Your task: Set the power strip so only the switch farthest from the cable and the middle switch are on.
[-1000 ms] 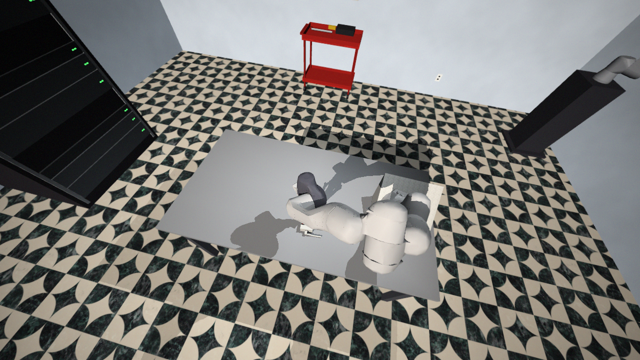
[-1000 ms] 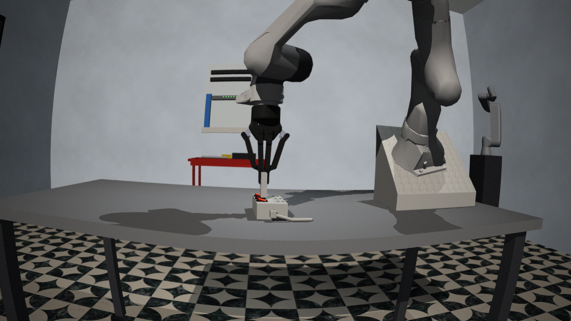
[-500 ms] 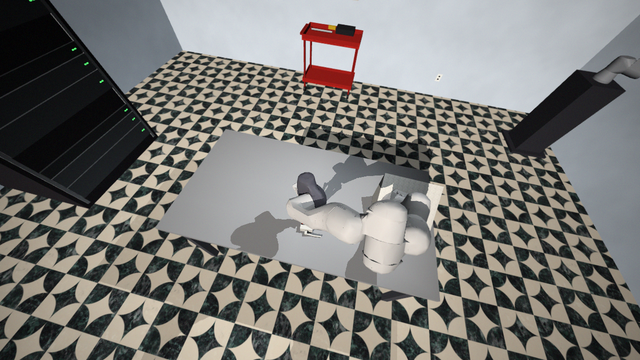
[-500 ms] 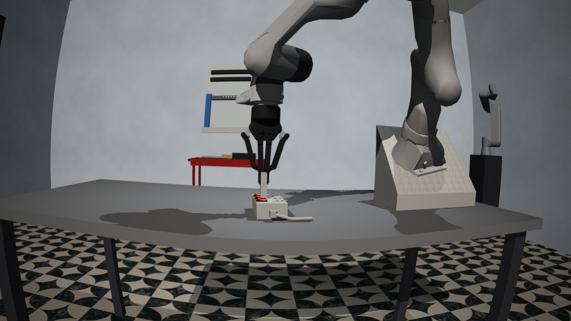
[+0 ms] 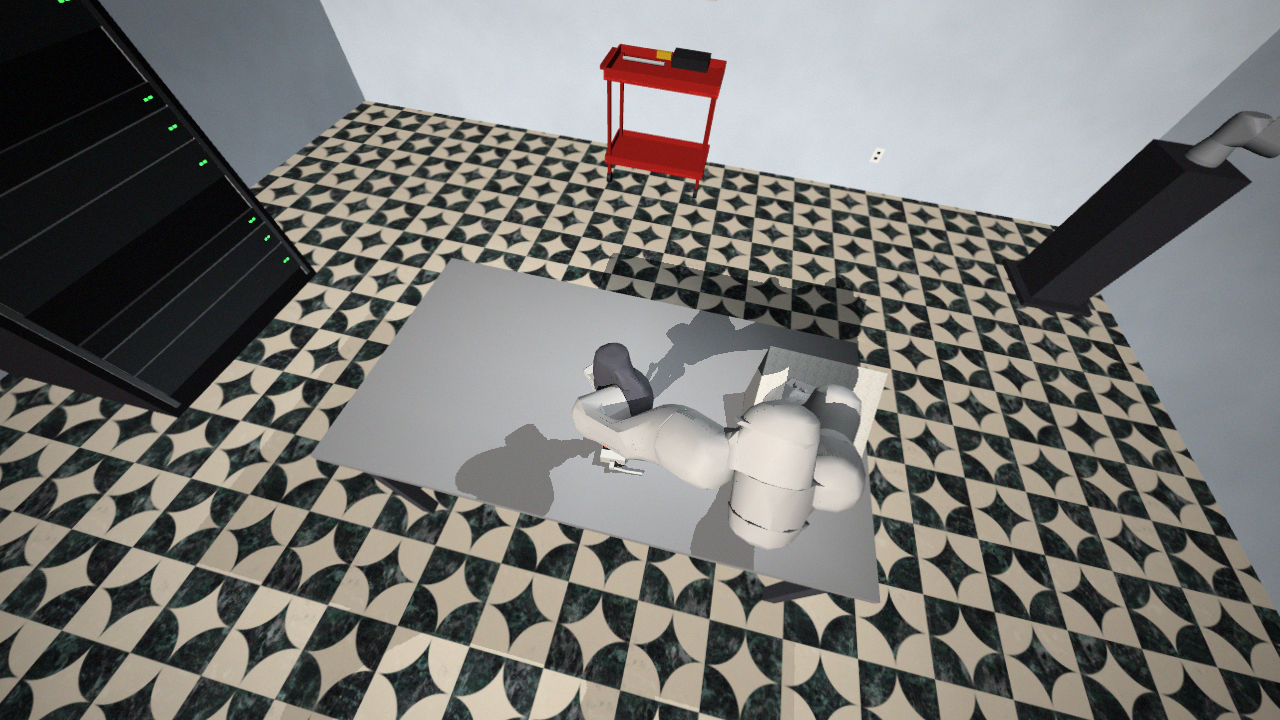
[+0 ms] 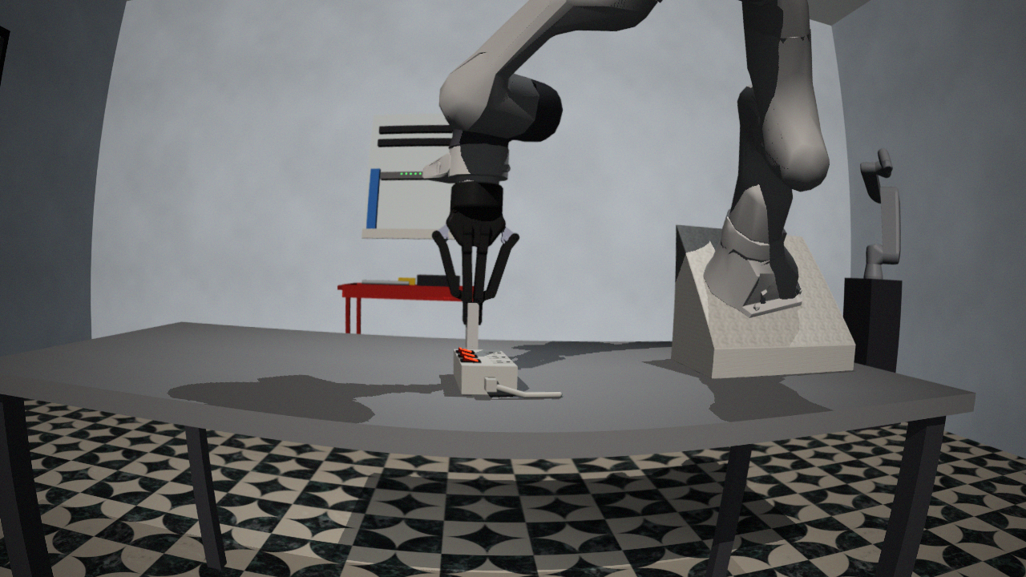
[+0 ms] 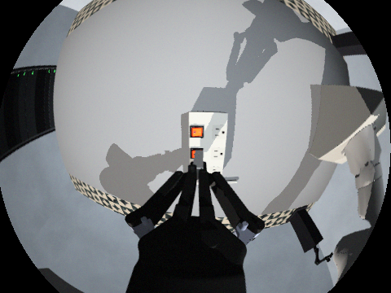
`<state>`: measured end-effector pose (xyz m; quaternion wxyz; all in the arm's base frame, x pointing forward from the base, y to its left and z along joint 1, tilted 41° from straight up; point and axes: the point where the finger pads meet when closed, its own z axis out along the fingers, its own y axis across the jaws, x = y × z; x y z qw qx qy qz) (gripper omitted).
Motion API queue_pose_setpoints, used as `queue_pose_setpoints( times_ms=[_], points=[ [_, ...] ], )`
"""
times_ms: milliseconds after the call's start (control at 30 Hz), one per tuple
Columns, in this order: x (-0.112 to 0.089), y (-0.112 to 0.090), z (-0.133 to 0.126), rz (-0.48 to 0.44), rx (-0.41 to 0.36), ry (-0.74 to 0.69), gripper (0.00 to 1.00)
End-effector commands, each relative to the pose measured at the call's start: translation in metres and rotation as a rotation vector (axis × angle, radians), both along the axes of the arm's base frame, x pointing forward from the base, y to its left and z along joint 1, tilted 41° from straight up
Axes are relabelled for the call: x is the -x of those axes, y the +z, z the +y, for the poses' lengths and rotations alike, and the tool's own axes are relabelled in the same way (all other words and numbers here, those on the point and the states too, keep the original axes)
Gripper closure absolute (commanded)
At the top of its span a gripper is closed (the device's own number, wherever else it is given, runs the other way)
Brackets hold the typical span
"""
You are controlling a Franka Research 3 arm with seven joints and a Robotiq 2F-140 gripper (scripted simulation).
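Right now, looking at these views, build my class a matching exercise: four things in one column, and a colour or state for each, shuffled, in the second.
Column A
1. gripper
2. power strip
3. cart
4. switches

Column B
a. red, by the far wall
b. shut, pointing down over the switches
c. orange-red rockers
d. pale, flat on the table, cable towards the exterior camera

Pairs: 1-b, 2-d, 3-a, 4-c
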<state>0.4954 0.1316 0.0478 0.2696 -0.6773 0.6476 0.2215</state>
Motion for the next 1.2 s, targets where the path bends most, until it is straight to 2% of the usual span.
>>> queue_pose_setpoints(
  times_ms=[0, 233, 1033, 1167],
  points=[
    [0.002, 0.008, -0.008, 0.006, -0.002, -0.003, 1.0],
    [0.002, 0.021, -0.018, 0.006, -0.002, -0.003, 1.0],
    [0.002, 0.022, -0.019, 0.006, -0.002, -0.003, 1.0],
    [-0.003, 0.046, -0.004, 0.005, -0.002, -0.003, 1.0]
  ],
)
